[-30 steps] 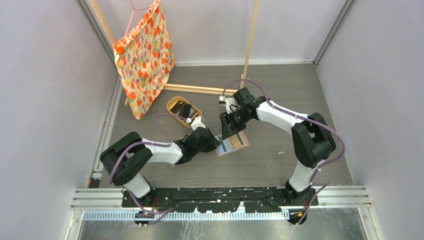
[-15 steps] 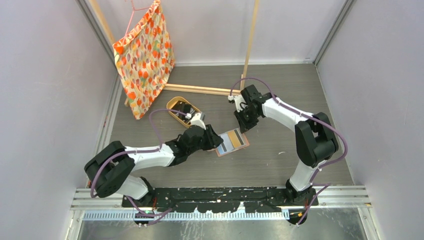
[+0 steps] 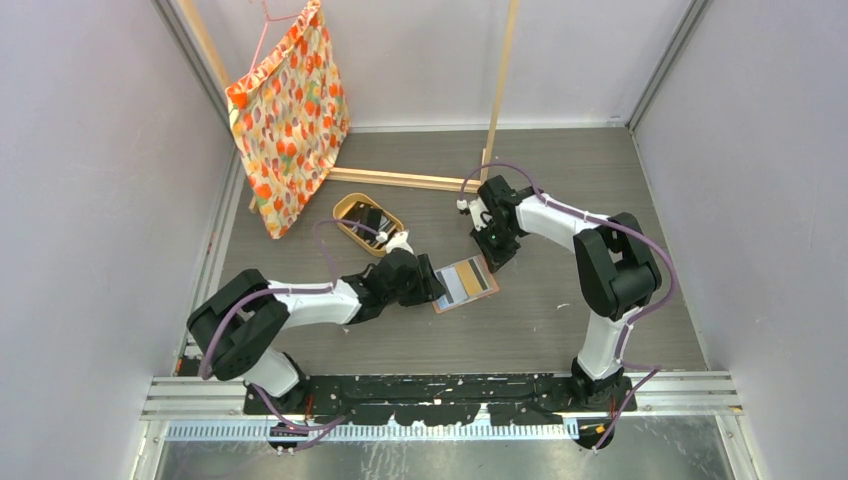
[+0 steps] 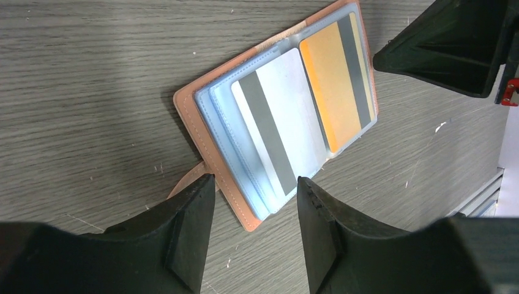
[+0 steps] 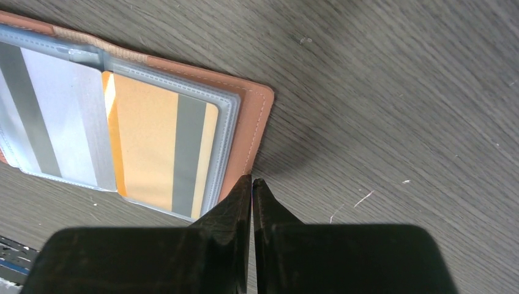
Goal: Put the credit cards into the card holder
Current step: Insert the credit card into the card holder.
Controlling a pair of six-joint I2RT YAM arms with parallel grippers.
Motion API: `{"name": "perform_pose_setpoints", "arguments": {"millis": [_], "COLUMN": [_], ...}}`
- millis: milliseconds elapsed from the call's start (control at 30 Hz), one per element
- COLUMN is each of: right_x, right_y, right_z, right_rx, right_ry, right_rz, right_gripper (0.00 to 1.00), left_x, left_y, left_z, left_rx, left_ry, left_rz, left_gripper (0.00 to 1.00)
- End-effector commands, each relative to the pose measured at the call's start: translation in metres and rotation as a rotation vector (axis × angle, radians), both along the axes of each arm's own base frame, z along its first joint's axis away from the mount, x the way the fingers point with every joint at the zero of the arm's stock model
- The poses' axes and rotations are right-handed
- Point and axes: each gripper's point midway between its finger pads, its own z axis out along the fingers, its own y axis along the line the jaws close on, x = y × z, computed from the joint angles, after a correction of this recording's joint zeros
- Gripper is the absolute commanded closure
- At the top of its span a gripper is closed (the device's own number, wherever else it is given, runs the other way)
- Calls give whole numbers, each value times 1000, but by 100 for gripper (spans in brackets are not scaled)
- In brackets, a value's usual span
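Two credit cards [image 4: 275,131] sit in the card holder [image 4: 196,135], open flat on the surface [image 3: 540,320]. The left gripper [image 4: 256,182] has jaws apart over its edge; the right gripper [image 5: 251,180] has jaws together, empty, beside it.

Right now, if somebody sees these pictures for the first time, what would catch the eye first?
The open card holder lies mid-table, with a silver card and an orange card in its clear pockets. The left gripper stands open at one end of it, and the right gripper is shut beside the opposite corner. A bright flowered bag hangs at the far left.
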Motion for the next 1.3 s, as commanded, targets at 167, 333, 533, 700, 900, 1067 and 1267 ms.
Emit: {"name": "perform_pose_setpoints", "arguments": {"millis": [167, 333, 533, 700, 900, 1067, 1267], "right_x": [-1, -15, -22, -4, 17, 9, -20], "right_y": [23, 41, 54, 35, 3, 5, 38], "right_z": [14, 15, 20, 22, 55, 67, 69], "right_rx": [72, 104, 124, 44, 81, 157, 388], "right_ry": [-6, 14, 13, -57, -150, -123, 65], "right_rz": [51, 110, 151, 115, 31, 77, 143], "right_gripper": [91, 92, 92, 92, 88, 81, 79], "left_x": [5, 7, 9, 10, 8, 6, 1], "left_y": [-19, -26, -31, -31, -23, -20, -25], "left_z": [-4, -7, -6, 2, 21, 31, 41], "left_rx": [-21, -30, -48, -71, -76, -81, -122], "left_ry": [46, 56, 48, 16, -43, -75, -108], "left_rz": [-29, -41, -54, -60, -69, -89, -141], "left_gripper": [50, 58, 62, 61, 57, 57, 57]}}
